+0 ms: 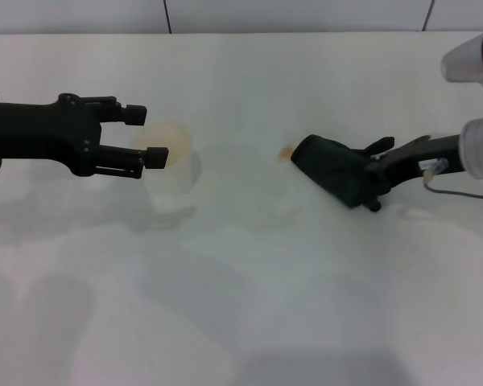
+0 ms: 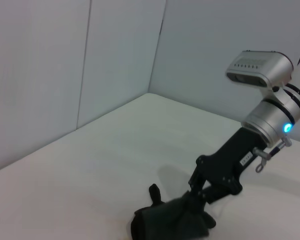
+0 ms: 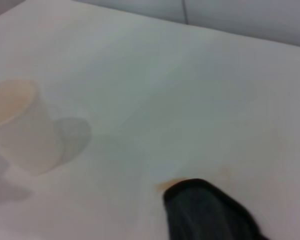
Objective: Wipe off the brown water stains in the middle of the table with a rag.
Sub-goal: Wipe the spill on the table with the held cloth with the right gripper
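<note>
Mid-wipe: right gripper [image 1: 370, 181], fingers clamped on the dark rag [image 1: 334, 167], presses it on the white surface [image 1: 241, 305] over the brown stains [image 1: 286, 152]; only an orange edge shows. Next: sweep toward that edge. Left gripper [image 1: 151, 137] fingers wide, idle by the white cup [image 1: 173, 169].

A: So what am I counting here?

B: I'm seeing one rag [image 1: 335, 170], one white cup [image 1: 174, 165], and one small bit of brown water stains [image 1: 286, 152] peeking out at the rag's edge, all sitting on one table [image 1: 241, 305].

A: And grippers?

B: Two are showing: left gripper [image 1: 146, 136] and right gripper [image 1: 377, 173].
</note>
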Robot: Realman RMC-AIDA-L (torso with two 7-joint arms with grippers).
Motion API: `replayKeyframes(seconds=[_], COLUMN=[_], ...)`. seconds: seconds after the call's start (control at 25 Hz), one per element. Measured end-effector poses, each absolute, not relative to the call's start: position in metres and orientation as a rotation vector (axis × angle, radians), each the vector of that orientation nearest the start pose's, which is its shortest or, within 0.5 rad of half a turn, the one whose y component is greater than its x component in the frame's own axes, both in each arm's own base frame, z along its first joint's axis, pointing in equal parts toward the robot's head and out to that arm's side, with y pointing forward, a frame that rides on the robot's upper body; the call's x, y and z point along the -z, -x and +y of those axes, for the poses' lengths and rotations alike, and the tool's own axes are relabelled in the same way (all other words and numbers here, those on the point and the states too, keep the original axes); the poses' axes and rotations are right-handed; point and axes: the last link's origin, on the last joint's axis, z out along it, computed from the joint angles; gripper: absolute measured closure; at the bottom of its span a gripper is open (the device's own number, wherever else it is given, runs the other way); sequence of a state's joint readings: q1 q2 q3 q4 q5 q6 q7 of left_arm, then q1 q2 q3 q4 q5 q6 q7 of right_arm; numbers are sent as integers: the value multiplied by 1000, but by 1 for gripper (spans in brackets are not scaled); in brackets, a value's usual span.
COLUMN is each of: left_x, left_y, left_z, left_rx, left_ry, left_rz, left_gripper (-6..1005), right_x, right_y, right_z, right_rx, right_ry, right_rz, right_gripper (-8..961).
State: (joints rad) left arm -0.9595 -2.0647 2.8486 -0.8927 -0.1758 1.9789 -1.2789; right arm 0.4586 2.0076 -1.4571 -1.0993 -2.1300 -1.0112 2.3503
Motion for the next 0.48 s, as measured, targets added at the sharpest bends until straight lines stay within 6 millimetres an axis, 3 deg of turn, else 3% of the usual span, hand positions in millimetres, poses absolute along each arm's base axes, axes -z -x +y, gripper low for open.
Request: replayKeyframes(seconds=[0.48], left_x=[-63], left_y=[228], left_z=[352], left_rx=[550], left_ry=[2844], left_rz=[-554], left_gripper=[125], right_x=[49], right_y=[-184], right_z=[369], right_rx=[-64], right_ry=[2667], right_rz=[874], right_gripper=[881])
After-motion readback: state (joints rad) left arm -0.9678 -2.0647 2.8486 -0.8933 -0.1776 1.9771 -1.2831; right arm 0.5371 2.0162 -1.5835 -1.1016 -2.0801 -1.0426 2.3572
